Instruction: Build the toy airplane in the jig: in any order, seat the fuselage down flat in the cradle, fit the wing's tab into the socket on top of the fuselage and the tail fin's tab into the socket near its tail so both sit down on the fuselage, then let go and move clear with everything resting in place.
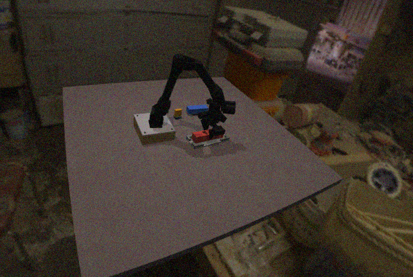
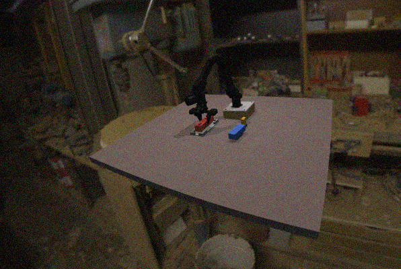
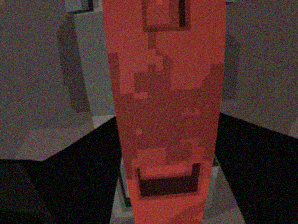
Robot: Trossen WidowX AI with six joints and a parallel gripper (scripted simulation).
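The red fuselage point(image 1: 199, 136) point(image 2: 202, 125) point(image 3: 165, 107) lies lengthwise in the pale cradle point(image 1: 205, 145) point(image 2: 197, 133) point(image 3: 95, 65) and looks level, though its underside is hidden. Its two sockets face up in the wrist view. My gripper point(image 1: 212, 132) point(image 2: 204, 120) point(image 3: 164, 120) is slightly open around the fuselage, with one finger on each side; any narrow gap beside it is too dark to see. The blue wing point(image 1: 197, 109) point(image 2: 237, 132) lies on the table away from the cradle. The small orange tail fin point(image 1: 177, 112) point(image 2: 243, 120) stands near the wing.
The arm's base plate point(image 1: 141, 120) point(image 2: 248, 105) sits on a wooden block near the tail fin. The wing and fin are on the same side of the cradle. The table's front edge point(image 1: 242, 228) is far from the parts.
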